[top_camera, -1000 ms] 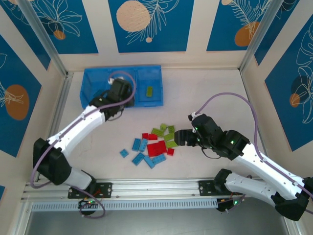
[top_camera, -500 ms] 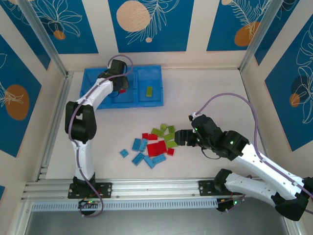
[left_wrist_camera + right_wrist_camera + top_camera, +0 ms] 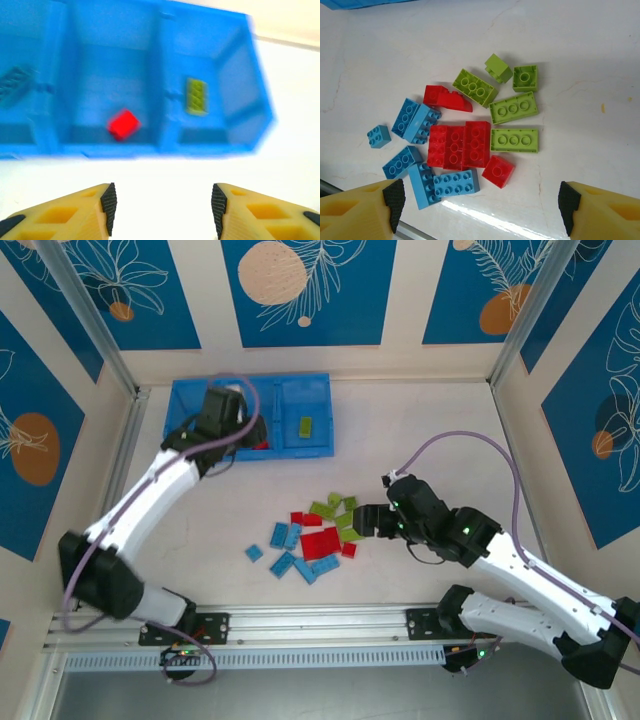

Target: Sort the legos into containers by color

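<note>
tray: far left on the desk, one brick per compartment, as far as i see: a blurred blue brick, a red brick, a green brick.
left fingers: spread, empty, just short of the tray's near wall.
pile: mid-desk, unsorted; blue bricks, red bricks, green bricks.
right fingers: spread wide, empty, above the pile.
progress: early, i judge; most bricks are left.
desk: white, faintly veined, glossy.
room: cream walls, blue panels with orange discs, aluminium posts.
</note>
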Tool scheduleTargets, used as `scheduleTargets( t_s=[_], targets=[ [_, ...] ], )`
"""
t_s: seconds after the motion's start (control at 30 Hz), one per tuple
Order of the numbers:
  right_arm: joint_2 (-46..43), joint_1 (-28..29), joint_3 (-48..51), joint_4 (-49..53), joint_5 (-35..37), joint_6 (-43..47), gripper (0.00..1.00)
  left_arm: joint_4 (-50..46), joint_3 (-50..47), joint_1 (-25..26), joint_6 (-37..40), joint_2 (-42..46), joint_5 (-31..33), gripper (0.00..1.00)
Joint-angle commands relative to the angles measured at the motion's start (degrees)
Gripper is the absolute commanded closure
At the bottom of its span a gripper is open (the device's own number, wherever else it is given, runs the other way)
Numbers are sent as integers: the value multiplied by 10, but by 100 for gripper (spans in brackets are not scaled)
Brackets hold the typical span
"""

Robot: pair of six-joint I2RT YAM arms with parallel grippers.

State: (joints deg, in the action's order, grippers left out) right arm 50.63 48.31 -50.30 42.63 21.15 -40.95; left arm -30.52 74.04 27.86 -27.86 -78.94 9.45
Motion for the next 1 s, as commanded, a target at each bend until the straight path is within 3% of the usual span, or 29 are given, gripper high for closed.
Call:
scheduleTargets(
  t_s=[0.0,0.17,0.37,0.53,0.8,0.97],
  targets=[
    [20,0,5,-32,-7,-5,17,-28,-94,59,26,32,-45,46],
    [52,-1,-8,-33,-16,5,17,-57,-179,94,60,21,-102,43],
    [60,-1,-8,-29,-18,-1,17,-9,-214,97,70,-48,-180,38],
    [45,0,-3,-12,-14,-12,17,-11,-207,97,75,-91,-141,38],
    [36,0,-3,-14,-14,-12,17,5,-219,97,77,-133,-174,38],
    [43,0,-8,-15,-21,-11,17,-24,-223,97,73,-155,-108,43]
  ],
)
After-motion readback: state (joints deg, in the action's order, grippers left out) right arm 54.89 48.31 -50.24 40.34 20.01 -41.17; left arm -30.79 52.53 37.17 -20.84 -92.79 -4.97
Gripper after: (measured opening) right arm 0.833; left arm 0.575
